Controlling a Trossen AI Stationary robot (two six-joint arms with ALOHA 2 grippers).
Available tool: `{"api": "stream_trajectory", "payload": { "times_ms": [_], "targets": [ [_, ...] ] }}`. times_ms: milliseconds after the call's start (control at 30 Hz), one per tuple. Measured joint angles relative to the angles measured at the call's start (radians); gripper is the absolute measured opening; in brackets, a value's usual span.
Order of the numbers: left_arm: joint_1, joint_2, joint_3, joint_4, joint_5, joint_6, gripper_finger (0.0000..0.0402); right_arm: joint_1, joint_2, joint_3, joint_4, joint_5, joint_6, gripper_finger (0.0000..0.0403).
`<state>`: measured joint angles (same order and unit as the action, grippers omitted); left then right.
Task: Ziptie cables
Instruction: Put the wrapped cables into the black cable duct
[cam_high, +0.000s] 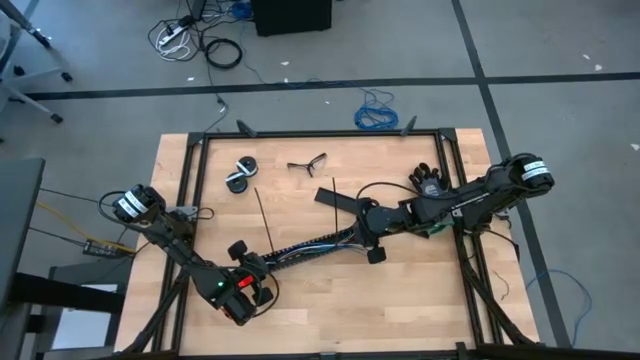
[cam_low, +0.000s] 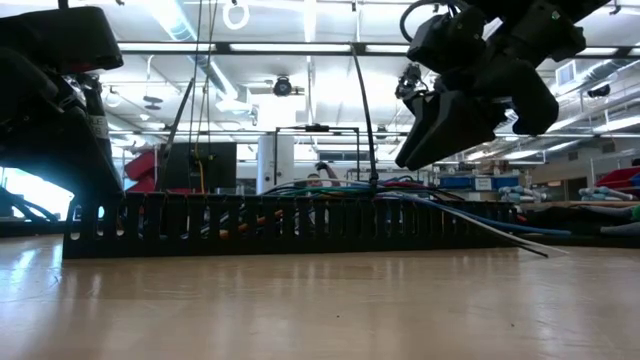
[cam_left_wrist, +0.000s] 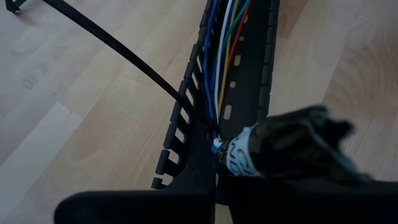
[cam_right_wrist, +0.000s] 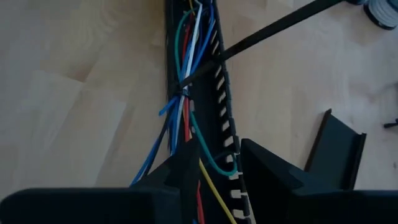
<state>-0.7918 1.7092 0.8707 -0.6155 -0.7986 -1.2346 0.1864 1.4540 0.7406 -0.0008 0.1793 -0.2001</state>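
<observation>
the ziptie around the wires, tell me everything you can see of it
The ziptie is a thin, flat black plastic strip. One end loops round the coloured wires inside the slotted black cable duct, pinching them into a bundle there. Its long free tail runs out over the duct's wall and slants up above the wooden table. Neither gripper visibly holds it.

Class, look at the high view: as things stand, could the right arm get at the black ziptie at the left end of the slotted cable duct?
Probably yes. The ziptie is fastened round the wires in the duct, with its tail standing up. The right gripper hovers over the duct's other end, so it would have to travel along the duct.
</observation>
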Motion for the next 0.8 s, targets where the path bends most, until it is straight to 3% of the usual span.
{"api": "stream_trajectory", "payload": {
  "times_ms": [633,800],
  "targets": [
    [0.000,0.000,-0.001,0.002,-0.007,0.000,0.0001,-0.026,0.050,-0.002,0.038,0.011,-0.011,0.0111],
    [0.000,0.000,-0.001,0.002,-0.008,0.000,0.0001,-0.037,0.050,-0.002,0.012,0.008,-0.004,0.0093]
  ]
}}
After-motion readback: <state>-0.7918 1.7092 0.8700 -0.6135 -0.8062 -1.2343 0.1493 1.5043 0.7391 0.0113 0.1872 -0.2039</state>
